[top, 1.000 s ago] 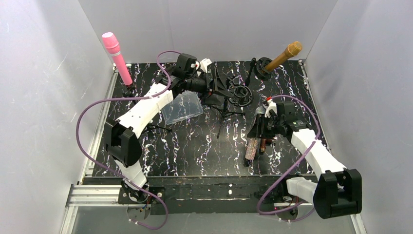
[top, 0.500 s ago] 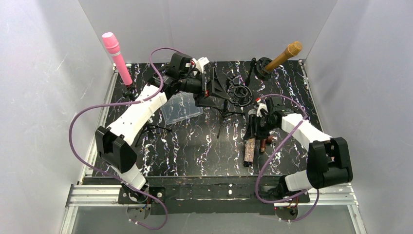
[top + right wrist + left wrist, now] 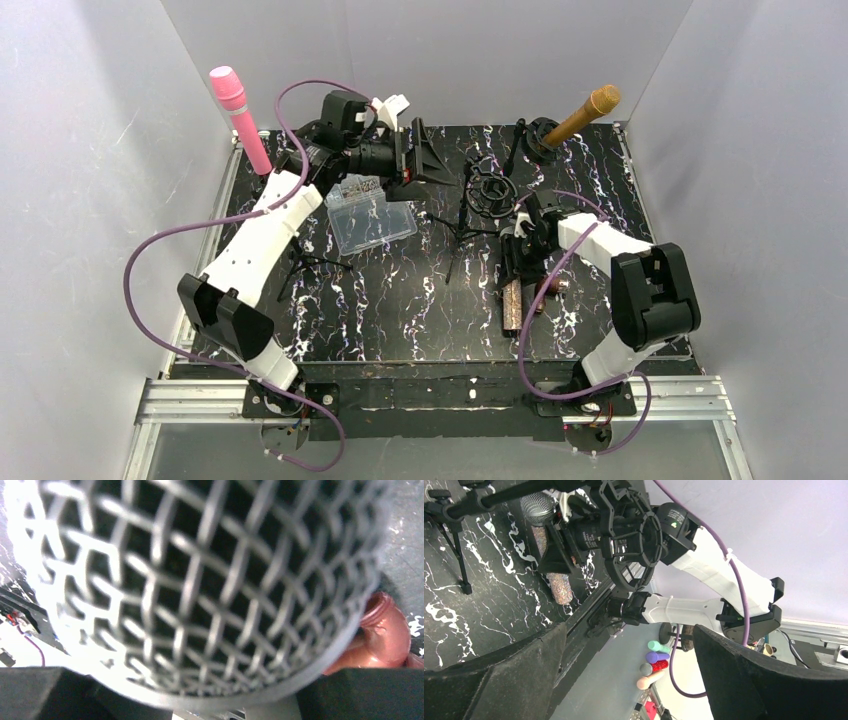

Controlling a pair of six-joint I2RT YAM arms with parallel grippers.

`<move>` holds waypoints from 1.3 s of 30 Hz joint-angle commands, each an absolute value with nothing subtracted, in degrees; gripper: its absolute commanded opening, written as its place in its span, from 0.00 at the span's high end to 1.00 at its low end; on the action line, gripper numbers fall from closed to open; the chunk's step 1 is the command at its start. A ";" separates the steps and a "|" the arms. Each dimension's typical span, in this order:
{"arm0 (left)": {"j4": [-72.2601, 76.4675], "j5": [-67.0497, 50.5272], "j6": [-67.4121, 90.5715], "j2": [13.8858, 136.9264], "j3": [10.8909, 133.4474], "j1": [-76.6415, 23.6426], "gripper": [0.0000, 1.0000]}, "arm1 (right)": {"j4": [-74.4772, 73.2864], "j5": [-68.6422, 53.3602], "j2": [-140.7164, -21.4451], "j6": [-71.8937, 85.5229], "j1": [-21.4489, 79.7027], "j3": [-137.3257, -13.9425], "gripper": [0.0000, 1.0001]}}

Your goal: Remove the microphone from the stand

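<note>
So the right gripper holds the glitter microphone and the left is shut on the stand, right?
No: the left gripper is open and empty, short of the stand, per the left wrist view. The right gripper does hold the glitter microphone.

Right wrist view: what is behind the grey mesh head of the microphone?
A copper-brown rounded object shows past the mesh head of the microphone at the lower right, with a strip of dark table above it. The head covers most of the view, so what is right behind it cannot be seen.
</note>
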State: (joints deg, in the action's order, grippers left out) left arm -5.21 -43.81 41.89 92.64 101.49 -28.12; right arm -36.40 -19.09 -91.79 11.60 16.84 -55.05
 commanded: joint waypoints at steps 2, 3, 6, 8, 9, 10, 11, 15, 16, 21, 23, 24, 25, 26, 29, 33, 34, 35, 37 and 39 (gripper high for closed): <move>-7.08 -46.88 41.04 88.82 105.54 -26.30 0.02 | -38.40 -13.57 -95.39 9.77 18.58 -59.49 0.86; -7.15 -46.88 41.09 88.68 105.85 -26.03 0.02 | -38.59 -12.98 -95.97 9.76 18.63 -59.76 0.85; -6.86 -47.20 41.78 88.21 106.16 -25.40 0.02 | -38.79 -12.15 -97.24 9.93 18.63 -60.16 0.81; -6.80 -47.43 42.11 88.08 106.17 -25.15 0.02 | -39.08 -12.23 -97.97 10.04 18.64 -60.41 0.78; -6.71 -47.58 42.25 87.99 106.15 -25.05 0.02 | -39.37 -12.12 -98.41 10.10 18.64 -60.73 0.76; -6.55 -47.67 42.52 87.94 106.02 -25.05 0.02 | -39.65 -12.01 -98.84 10.15 18.63 -60.94 0.74; -6.49 -47.82 42.68 87.91 106.01 -25.05 0.02 | -40.06 -11.87 -99.28 10.27 18.65 -61.25 0.72; -6.50 -47.99 42.89 87.80 105.90 -24.98 0.02 | -40.25 -11.64 -100.18 10.45 18.63 -61.40 0.67; -6.50 -47.99 42.97 87.82 105.87 -24.96 0.02 | -40.29 -11.62 -100.14 10.46 18.63 -61.29 0.66; -6.50 -48.01 42.95 88.12 105.87 -24.79 0.02 | -40.51 -10.91 -99.22 10.81 18.68 -60.35 0.56; -6.60 -47.97 42.53 88.37 106.14 -24.73 0.02 | -40.82 -10.33 -98.92 10.81 18.63 -60.34 0.52; -6.67 -47.99 42.20 88.47 106.35 -24.70 0.02 | -41.06 -10.25 -98.88 10.74 18.63 -60.50 0.51; -6.80 -47.99 42.00 88.63 106.70 -24.66 0.02 | -41.31 -10.01 -98.88 10.73 18.63 -60.67 0.50; -6.85 -48.00 41.89 88.74 107.03 -24.62 0.02 | -41.55 -9.77 -98.88 10.65 18.65 -60.80 0.49; -6.83 -48.15 41.89 89.24 108.06 -24.46 0.02 | -42.25 -9.23 -99.05 10.46 18.63 -61.23 0.47; -6.48 -48.47 42.19 89.48 108.46 -24.35 0.02 | -43.14 -8.77 -99.22 10.22 18.63 -61.81 0.46; -6.50 -48.43 42.24 89.50 108.46 -24.35 0.02 | -43.34 -8.67 -99.23 10.15 18.63 -61.87 0.45; -6.49 -48.43 42.29 89.52 108.54 -24.28 0.02 | -43.54 -8.60 -99.31 10.05 18.63 -61.96 0.45; -6.55 -48.43 42.38 89.71 108.48 -24.26 0.02 | -43.99 -8.74 -99.79 9.87 18.63 -62.06 0.44; -6.51 -48.44 42.38 89.79 108.41 -24.27 0.02 | -44.37 -8.97 -100.15 9.83 18.63 -62.42 0.44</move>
